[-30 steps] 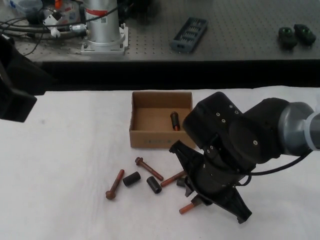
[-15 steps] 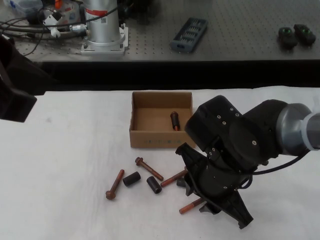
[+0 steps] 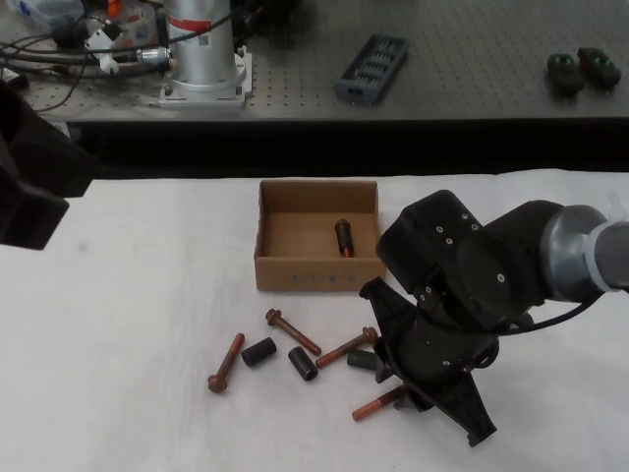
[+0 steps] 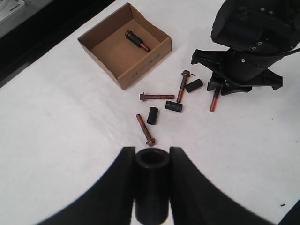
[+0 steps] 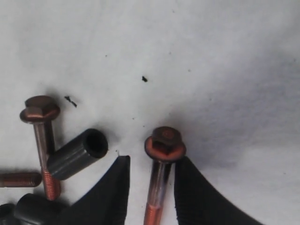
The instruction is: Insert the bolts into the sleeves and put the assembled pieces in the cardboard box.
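One assembled piece (image 3: 343,237) in cardboard box (image 3: 316,278); left pincer (image 4: 152,157) pinching sleeve (image 4: 152,190), right pincer (image 5: 153,161) spread

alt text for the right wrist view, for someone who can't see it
The right tool straddles a copper bolt lying on the white cloth, its fingers open either side of the shank. Beside it lie a black sleeve and a second bolt.
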`<state>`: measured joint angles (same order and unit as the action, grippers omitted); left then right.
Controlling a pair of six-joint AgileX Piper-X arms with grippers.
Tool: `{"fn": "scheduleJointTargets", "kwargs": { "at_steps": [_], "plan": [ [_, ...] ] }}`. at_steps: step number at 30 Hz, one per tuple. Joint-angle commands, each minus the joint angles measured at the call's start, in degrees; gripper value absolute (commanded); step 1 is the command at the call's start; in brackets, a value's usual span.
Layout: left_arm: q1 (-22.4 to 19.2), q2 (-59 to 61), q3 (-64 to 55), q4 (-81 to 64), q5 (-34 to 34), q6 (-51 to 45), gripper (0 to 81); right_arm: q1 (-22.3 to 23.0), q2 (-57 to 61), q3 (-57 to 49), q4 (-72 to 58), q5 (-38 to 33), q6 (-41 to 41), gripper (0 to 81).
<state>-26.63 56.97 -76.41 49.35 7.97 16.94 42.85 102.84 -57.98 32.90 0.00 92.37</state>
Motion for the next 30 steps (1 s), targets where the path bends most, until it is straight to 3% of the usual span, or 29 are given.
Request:
{"fn": "scheduleJointTargets", "kwargs": {
  "at_steps": [1,8,14,15,21,30],
  "plan": [
    [0.14,-0.67,-0.09,0.34,-0.40,0.20,8.5,-0.35,1.52,-0.11,-0.14,-1.77,0.38,25.1],
    [0.14,-0.67,-0.09,0.34,-0.40,0.20,8.5,-0.35,2.43,-0.11,-0.64,-2.13,0.38,22.5],
    [0.14,-0.67,-0.09,0.34,-0.40,0.20,8.5,-0.35,2.43,-0.11,-0.64,-3.61,0.38,0.1],
    [0.14,-0.67,-0.09,0.34,-0.40,0.20,8.5,-0.35,2.43,-0.11,-0.64,-3.60,0.38,3.3],
    [0.14,-0.67,-0.09,0.30,0.28,0.09,8.5,-0.35,2.43,-0.11,-0.64,-4.07,-0.15,3.7],
    [0.14,-0.53,4.73,-3.26,6.50,-2.15,8.5,-0.19,-0.62,-0.11,-1.43,1.81,-23.89,3.7]
  ]
}}
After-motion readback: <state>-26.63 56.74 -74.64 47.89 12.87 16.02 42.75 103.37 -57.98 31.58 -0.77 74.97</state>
